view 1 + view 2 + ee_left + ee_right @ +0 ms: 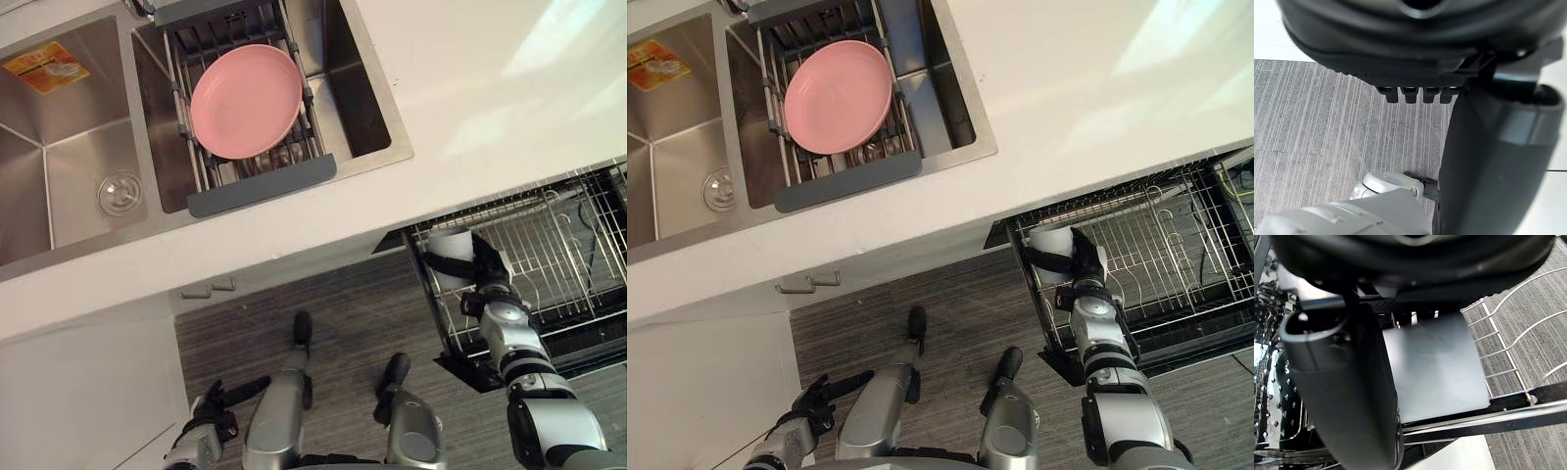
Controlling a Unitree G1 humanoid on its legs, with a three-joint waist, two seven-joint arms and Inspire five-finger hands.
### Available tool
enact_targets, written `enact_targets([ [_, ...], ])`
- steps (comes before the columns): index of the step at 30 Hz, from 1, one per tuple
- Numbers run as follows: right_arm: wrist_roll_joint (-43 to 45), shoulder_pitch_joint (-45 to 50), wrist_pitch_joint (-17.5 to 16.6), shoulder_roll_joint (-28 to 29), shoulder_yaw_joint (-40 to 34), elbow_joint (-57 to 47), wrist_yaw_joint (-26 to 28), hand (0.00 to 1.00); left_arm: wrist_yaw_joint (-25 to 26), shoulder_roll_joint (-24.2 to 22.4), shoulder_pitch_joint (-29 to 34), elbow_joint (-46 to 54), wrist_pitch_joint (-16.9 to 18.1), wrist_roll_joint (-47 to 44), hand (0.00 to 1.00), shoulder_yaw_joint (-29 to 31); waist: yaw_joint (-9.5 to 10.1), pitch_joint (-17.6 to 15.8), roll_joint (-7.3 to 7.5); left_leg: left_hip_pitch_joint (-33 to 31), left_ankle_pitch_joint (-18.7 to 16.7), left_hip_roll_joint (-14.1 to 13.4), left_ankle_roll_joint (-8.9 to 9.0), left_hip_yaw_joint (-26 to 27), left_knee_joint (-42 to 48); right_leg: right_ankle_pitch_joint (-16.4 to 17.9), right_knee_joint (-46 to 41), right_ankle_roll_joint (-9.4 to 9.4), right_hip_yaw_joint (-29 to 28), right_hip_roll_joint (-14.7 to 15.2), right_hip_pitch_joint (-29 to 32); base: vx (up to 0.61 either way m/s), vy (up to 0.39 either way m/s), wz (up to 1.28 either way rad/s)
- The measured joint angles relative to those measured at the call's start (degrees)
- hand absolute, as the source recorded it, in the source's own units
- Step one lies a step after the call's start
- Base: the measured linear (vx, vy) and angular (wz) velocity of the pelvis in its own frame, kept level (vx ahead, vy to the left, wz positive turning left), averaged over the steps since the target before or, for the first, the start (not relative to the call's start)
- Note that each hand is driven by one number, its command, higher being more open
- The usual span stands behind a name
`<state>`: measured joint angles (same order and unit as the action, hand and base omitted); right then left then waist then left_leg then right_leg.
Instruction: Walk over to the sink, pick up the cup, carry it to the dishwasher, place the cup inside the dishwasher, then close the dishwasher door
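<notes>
Here the cup (449,257) is in the dishwasher rack (563,245), at its 9 o'clock end, with the right hand (485,262) curled round it. From the cup, the white desk (470,88) lies at 12 o'clock. The sink (59,147) is at 10 o'clock, where a pink plate (247,100) lies on a drying rack (260,186). The left hand (208,411) hangs at 7 o'clock over the floor (343,313), fingers relaxed and holding nothing.

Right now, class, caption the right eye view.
Right hand holds the cup at the dishwasher rack; pink plate over the sink.
</notes>
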<state>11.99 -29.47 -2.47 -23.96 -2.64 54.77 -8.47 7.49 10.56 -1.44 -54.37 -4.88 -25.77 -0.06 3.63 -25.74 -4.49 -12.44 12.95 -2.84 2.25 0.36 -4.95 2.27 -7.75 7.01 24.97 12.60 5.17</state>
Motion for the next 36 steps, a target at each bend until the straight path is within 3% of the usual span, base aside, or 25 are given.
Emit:
enact_targets([
  [6, 3.19, -0.36, -0.52, 1.77, 0.56, -1.21, -5.41, 1.0, 2.27, -0.67, -0.04, 0.4, 0.75, -0.13, 1.0, -0.01, 0.17, -0.06, 0.09, 0.76, -0.08, -0.24, 0.24, 0.26, -0.01, 0.85, -1.42, 0.09, -0.27, 0.14, -0.06, 0.0, -0.018, -0.01],
  [10, 7.21, 4.28, -3.8, 4.19, -3.83, -10.76, -9.71, 1.0, 3.86, -0.9, -0.03, 0.44, 2.44, -0.25, 1.0, 0.01, -0.06, -0.34, 0.65, 2.77, -0.5, -0.29, 0.52, 1.68, -0.01, 0.84, -1.49, 0.17, -1.65, 0.27, -1.18, -0.01, -0.016, -0.17],
  [15, 8.21, 16.9, -7.35, 10.09, -7.9, -24.69, -12.86, 1.0, 3.74, -0.98, 0.66, 1.16, 3.17, -0.04, 1.0, 0.07, -1.84, 0.91, 2.75, 7.55, -1.9, -0.69, 0.69, 5.02, -0.07, 1.02, -1.03, 0.45, -4.94, 0.07, -4.11, 0.01, -0.024, -0.32],
  [18, 10.23, 27.28, -8.5, 14.4, -13.13, -32.01, -12.86, 1.0, 1.72, -1.01, 2.7, 2.29, 2.92, -0.13, 1.0, 0.17, -4.04, 4.44, 4.66, 10.4, -3.08, -1.42, 1.08, 7.69, -0.28, 0.96, -0.03, 0.55, -7.53, -0.62, -5.65, 0.02, -0.032, -0.44],
  [20, 11.82, 31.81, -9.2, 15.63, -15.92, -36.59, -12.41, 1.0, 0.49, -1.33, 3.75, 2.34, 2.39, -0.13, 1.0, 0.19, -5.39, 6.18, 4.92, 12.19, -3.76, -1.94, 1.39, 8.9, -0.29, 0.88, 0.74, 0.54, -8.73, -1.04, -6.91, 0.05, -0.042, -0.44],
  [24, 16.76, 36.8, -12.61, 16.59, -19.96, -47.15, -9.51, 1.0, -1.51, -2.11, 5.83, 2.02, 1.79, -0.93, 1.0, 0.18, -7.42, 9.73, 4.65, 14.58, -4.72, -3.4, 2.28, 11.62, -0.3, 0.03, 2.67, -0.02, -11.68, -2.8, -8.06, 0.02, -0.051, -0.45],
  [29, 14.32, 37.63, -23.61, 17.69, -25.12, -64.8, -4.88, 1.0, 1.35, -3.82, 8.14, 1.64, 4.27, -11.37, 1.0, 1.37, -8.22, 12.85, 4.17, 15.48, -5.05, -5.55, 2.91, 11.86, -0.32, -0.94, 5.07, -1.17, -11.76, -4.85, -9.8, -0.01, -0.055, -0.06],
  [31, 16.19, 36.56, -26.63, 17.09, -27.22, -70.38, 0.64, 1.0, 1.34, -4.43, 9.24, 1.02, 3.45, -10.93, 1.0, 3.73, -8.22, 13.97, 4.2, 15.05, -4.99, -5.77, 3.02, 10.91, -0.33, -0.95, 5.61, -1.22, -10.51, -5.15, -10.4, -0.02, -0.04, 0.25],
  [33, 19.92, 35.35, -27.12, 15.57, -27.17, -73.47, 6.0, 1.0, 1.28, -4.77, 9.98, -0.25, 2.57, -9.04, 1.0, 5.2, -8.22, 14.35, 4.32, 14.87, -5.24, -5.79, 2.88, 10.6, -0.35, -0.95, 5.96, -1.23, -9.2, -5.08, -11.13, -0.03, -0.013, 0.29],
  [36, 26.77, 34.06, -24.52, 13.11, -25.26, -74.46, 14.14, 1.0, -1.29, -4.58, 10.15, -2.41, 1.55, -8.43, 1.0, 7.77, -8.26, 15.62, 4.4, 13.54, -5.58, -5.83, 1.93, 13.02, -0.35, -0.99, 6.56, -1.02, -5.6, -4.22, -12.08, -0.02, 0.014, 0.55],
])
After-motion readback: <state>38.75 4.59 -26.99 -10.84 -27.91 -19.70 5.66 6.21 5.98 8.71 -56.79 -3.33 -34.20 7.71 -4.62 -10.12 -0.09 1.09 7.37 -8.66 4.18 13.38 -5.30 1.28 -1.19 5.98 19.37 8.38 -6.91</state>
